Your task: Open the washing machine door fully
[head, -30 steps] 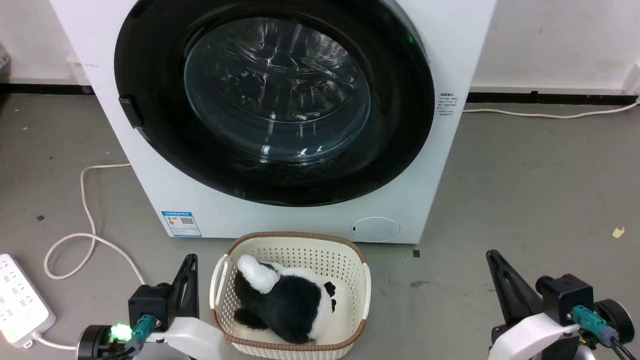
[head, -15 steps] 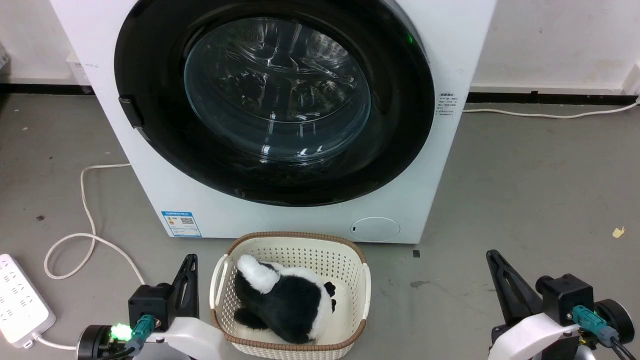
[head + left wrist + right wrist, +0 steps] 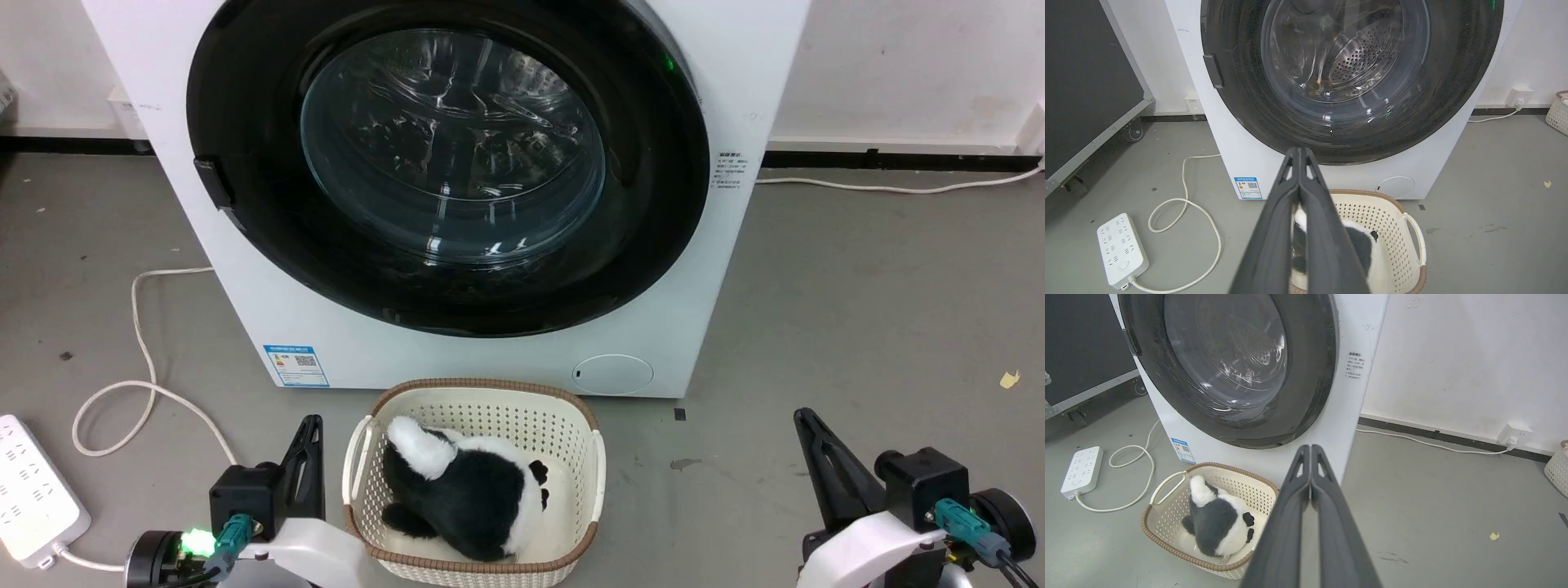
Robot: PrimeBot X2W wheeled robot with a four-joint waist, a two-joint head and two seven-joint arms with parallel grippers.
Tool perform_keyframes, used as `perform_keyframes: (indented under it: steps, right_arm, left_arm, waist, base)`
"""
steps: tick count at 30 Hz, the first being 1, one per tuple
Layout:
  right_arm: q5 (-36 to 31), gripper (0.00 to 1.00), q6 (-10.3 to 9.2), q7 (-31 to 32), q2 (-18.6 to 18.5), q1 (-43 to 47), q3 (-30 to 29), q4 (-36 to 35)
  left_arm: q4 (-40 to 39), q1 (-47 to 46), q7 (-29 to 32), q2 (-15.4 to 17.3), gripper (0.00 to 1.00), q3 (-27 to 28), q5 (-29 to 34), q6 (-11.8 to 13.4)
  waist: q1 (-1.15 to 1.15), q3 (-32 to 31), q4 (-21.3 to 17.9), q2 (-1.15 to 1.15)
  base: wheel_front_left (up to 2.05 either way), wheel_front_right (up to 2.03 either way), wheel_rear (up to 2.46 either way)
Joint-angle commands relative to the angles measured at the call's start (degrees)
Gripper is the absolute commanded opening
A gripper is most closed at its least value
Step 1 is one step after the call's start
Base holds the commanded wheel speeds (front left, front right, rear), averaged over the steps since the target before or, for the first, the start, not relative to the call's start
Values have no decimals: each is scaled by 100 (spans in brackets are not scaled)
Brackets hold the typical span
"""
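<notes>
Head view: the washing machine door [image 3: 447, 163] sat shut, flush on the white machine front [image 3: 735, 98], glass bowl centre bulging out. A small dark tab [image 3: 214, 181] stuck out at the door's left edge. The left gripper [image 3: 310, 426] and right gripper [image 3: 807, 423] were low, well apart from the door, pointing up. A basket [image 3: 473, 385] with a black-and-white plush toy [image 3: 465, 490] stood just in front of the machine, between the two grippers. A power strip [image 3: 33, 482] lay on the floor at left.

Left wrist view: the left gripper's fingers were pressed together, holding nothing, tips aimed at the door's lower rim. The tab [image 3: 1213, 71] was up and to the left of the tips.

Right wrist view: the right gripper's fingers also met at the tips, empty. The door was seen at an angle, its right edge tight against the machine.

Handling, judged: the door is rigid and probably heavy, swinging on a hinge with a latch to break first. The glossy ring and glass look slippery, no grip there. The tab looks like the one place to hook or pinch, likely easiest for the left gripper. The basket could block a low approach.
</notes>
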Motion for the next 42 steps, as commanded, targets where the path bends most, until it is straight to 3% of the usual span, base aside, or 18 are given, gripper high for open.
perform_keyframes:
  steps: [1,9,10,34,42]
  right_arm:
    - [-42,0,-6,3,8,-67,-4,13]
    - [-42,0,-6,3,8,-67,-4,13]
    - [0,100,0,0,0,0,0,0]
    - [88,100,-1,-240,-9,-74,-37,0]
    - [148,100,-2,-339,-194,-386,13,-31]
  left_arm:
    - [-20,-90,2,11,0,6,51,-25]
    - [-20,-90,2,11,0,6,51,-25]
    - [0,0,0,0,100,0,0,0]
    - [-37,-17,-240,0,100,-92,-135,73]
    - [-121,-131,-348,1,100,-173,-203,123]
  waist:
    - [0,0,0,0]
    - [0,0,0,0]
    - [0,0,0,0]
    - [0,169,77,0]
    - [0,450,181,0]
  base:
    - [0,0,0]
    - [0,0,0]
    - [0,0,0]
    - [0,0,0]
    - [0,0,0]
